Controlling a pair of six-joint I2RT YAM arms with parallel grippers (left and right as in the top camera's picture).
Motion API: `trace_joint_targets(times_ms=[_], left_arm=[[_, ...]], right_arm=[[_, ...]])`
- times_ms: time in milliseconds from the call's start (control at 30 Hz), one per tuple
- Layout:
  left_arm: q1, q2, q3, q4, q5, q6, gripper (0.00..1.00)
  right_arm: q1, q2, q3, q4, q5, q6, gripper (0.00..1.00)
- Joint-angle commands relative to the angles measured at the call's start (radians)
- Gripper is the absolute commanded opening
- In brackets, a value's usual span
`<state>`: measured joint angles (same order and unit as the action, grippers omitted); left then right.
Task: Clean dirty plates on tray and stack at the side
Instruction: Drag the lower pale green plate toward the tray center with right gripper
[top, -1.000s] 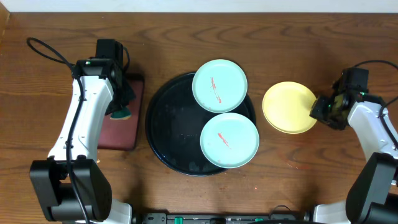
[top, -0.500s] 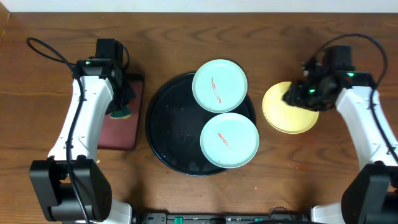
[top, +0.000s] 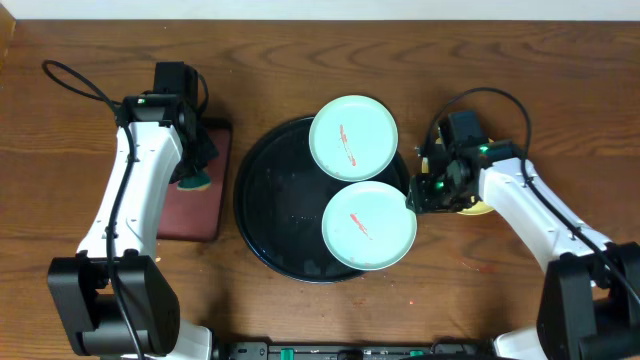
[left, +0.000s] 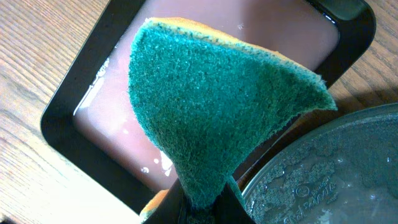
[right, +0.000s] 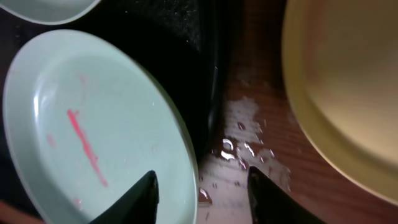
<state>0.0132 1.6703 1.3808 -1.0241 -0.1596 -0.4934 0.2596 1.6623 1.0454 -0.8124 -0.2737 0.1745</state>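
The large round black tray (top: 275, 205) holds two mint plates with red smears: a far plate (top: 353, 138) and a near plate (top: 368, 225), which also shows in the right wrist view (right: 93, 130). The pale yellow plate (top: 478, 205) lies on the table right of the tray, mostly under my right arm; the right wrist view shows it (right: 348, 93). My right gripper (top: 420, 195) is open, its fingers (right: 202, 186) astride the near plate's right rim. My left gripper (top: 192, 178) is shut on a green sponge (left: 211, 106) over the small rectangular tray.
The small rectangular black-rimmed tray (top: 190, 215) with reddish-brown inside lies left of the round tray; it also shows in the left wrist view (left: 93, 99). Water drops wet the wooden table (right: 249, 155) between the round tray and the yellow plate.
My right arm has swung left from beyond the yellow plate, over it, to the near mint plate's right rim. The left arm has not moved.
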Motion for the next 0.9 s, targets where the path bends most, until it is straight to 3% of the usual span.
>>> trace_joint_targets(times_ms=[0,133,233,300,700,867], left_arm=[[0.003,-0.006,0.016,-0.002,-0.006,0.01,0.08],[0.003,-0.006,0.016,-0.002,-0.005,0.01,0.07],[0.003,-0.006,0.016,-0.003,-0.005,0.01,0.07],[0.003,-0.006,0.016,-0.003,-0.006,0.01,0.07],[0.003,-0.006,0.016,-0.002,-0.005,0.01,0.07],[0.003,-0.006,0.016,-0.002,-0.005,0.01,0.07]], right_arm=[[0.034,0.045,-0.011,0.032,0.007,0.004,0.39],[0.053,0.098,-0.011,0.047,0.007,0.004,0.3],[0.058,0.111,-0.011,0.055,0.007,0.007,0.09],[0.057,0.106,-0.006,0.056,0.008,0.02,0.01],[0.077,-0.031,0.105,-0.045,0.003,0.044,0.01],[0.172,-0.051,0.163,0.053,0.023,0.181,0.01]])
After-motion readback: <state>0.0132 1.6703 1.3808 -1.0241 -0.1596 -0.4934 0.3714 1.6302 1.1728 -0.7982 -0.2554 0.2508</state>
